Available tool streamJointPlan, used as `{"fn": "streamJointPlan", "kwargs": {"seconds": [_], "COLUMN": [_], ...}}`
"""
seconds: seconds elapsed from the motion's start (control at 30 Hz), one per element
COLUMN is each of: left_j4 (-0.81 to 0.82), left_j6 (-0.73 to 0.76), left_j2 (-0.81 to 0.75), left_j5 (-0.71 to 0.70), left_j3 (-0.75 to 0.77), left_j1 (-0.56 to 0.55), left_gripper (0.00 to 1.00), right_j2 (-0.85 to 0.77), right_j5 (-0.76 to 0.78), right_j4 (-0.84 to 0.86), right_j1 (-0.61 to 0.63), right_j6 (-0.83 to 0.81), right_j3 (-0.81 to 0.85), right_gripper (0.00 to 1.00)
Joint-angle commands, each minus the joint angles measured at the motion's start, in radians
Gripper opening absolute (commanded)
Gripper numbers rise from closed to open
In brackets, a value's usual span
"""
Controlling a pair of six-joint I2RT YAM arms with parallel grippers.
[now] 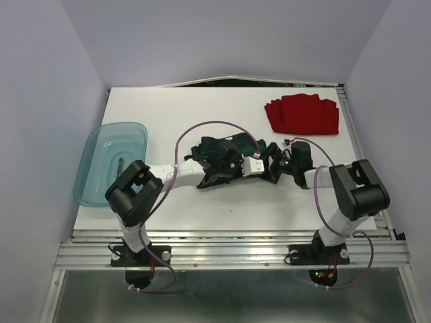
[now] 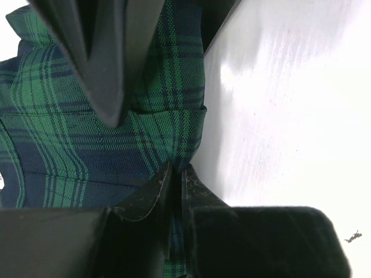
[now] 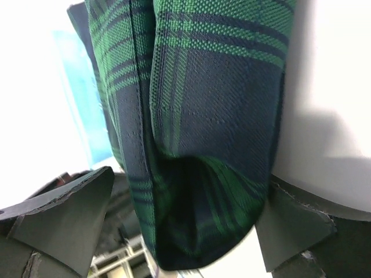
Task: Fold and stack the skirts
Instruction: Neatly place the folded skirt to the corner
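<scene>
White worktop (image 1: 202, 208) fills the scene, walled in pale lilac. At its centre lies the plaid skirt (image 1: 222, 158), bunched, with both arms meeting over it. Your left tool (image 2: 174, 179) is clamped on a plaid fold; your right tool (image 3: 185, 220) sits apart, cloth between its fingers. Beyond the plaid skirt, to its right, the red skirt (image 1: 301, 114) lies folded. You are mid-fold: next, likely close right, then draw the cloth flat.

plaid skirt (image 1: 222, 158) bunched mid-table, red skirt (image 1: 303, 114) folded far right

A teal tub (image 1: 113, 163) (translucent) overhangs the white table's (image 1: 202, 108) left edge.
</scene>
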Motion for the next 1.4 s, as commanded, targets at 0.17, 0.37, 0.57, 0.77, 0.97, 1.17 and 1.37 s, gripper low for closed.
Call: {"fn": "streamJointPlan", "kwargs": {"seconds": [0.17, 0.37, 0.57, 0.77, 0.97, 1.17, 1.37], "left_j4": [0.016, 0.008, 0.005, 0.005, -0.028, -0.171, -0.326], "left_j6": [-0.048, -0.048, -0.039, -0.052, -0.224, -0.558, -0.897], "left_j2": [0.037, 0.06, 0.074, 0.06, -0.134, -0.351, -0.35], "left_j5": [0.071, 0.094, 0.094, 0.091, 0.066, -0.042, -0.133], "left_j3": [0.098, 0.123, 0.13, 0.121, 0.06, 0.0, -0.049], "left_j1": [0.024, 0.039, 0.041, 0.042, 0.094, 0.223, 0.332], "left_gripper": [0.0, 0.0, 0.0, 0.04, 0.48, 0.69, 0.69], "right_j2": [0.087, 0.101, 0.131, 0.147, 0.134, 0.101, 0.062], "right_j5": [0.103, 0.119, 0.156, 0.195, 0.245, 0.276, 0.293], "right_j4": [0.188, 0.212, 0.166, 0.165, 0.166, 0.14, 0.037], "right_j1": [0.031, 0.042, 0.051, 0.051, 0.051, 0.051, 0.051], "right_j6": [0.119, 0.097, 0.062, 0.02, -0.021, -0.072, -0.157], "right_j3": [-0.021, -0.012, 0.011, 0.022, 0.03, 0.043, 0.094], "right_gripper": [1.0, 0.91, 0.68, 0.49, 0.34, 0.04, 0.01]}}
